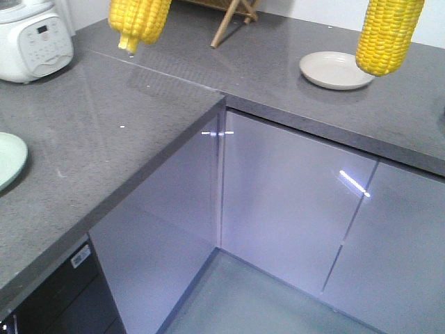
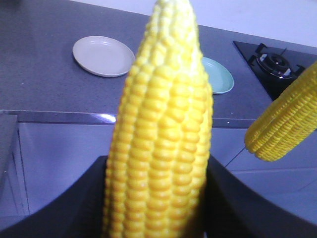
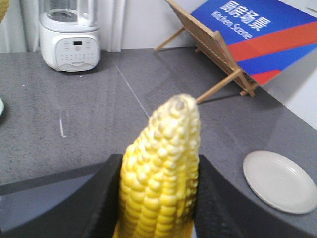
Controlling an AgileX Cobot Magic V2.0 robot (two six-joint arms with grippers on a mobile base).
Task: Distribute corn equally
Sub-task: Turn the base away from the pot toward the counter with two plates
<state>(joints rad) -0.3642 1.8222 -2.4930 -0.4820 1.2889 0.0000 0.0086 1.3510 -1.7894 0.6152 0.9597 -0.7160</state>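
Both are bright yellow with plump kernel rows and paler tapered tips. The left cob (image 2: 158, 124) is pinched between the left gripper's (image 2: 156, 198) dark fingers, up in the air well left of the beige plate (image 1: 336, 69). The right cob (image 3: 161, 163) is clamped in the right gripper (image 3: 158, 198), hanging by that plate's right edge.

corn (image 2: 158, 139) bright yellow, kernels in tight rows, paler cream toward tip. countertop (image 1: 104, 153) dark grey, finely speckled. off-white plate (image 1: 336, 69), pale green plate (image 1: 8, 158). cooker (image 1: 31, 38) white; cabinet doors (image 1: 292, 202) glossy pale lilac-grey. sign (image 3: 267, 34) blue, red diagonal bands, white lettering. stand (image 3: 208, 44) light wood.
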